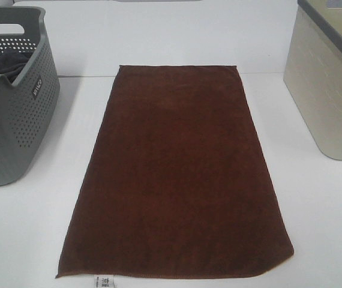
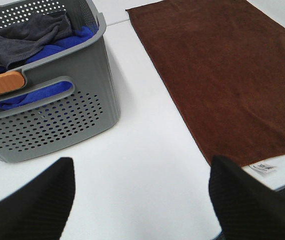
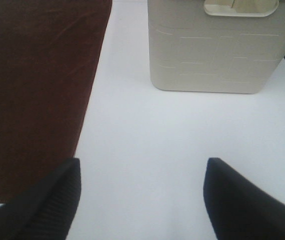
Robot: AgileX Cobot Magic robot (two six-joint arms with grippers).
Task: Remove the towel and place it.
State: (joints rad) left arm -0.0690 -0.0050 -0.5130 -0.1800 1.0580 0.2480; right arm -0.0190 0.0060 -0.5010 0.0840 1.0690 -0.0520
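The towel (image 1: pixel 176 174) was spread flat on the table (image 1: pixel 327 216), a grey basket (image 1: pixel 15 114) at its ten o'clock, a beige bin (image 1: pixel 330 90) at two. Both the left gripper (image 2: pixel 141 200) and right gripper (image 3: pixel 142 200) were held wide apart, empty.

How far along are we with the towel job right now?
Done so far: the brown towel lies spread flat on the white table, between the grey basket and the beige bin. In hand: nothing; the left gripper and right gripper are both open over bare table. Left: whatever placing or handling remains.
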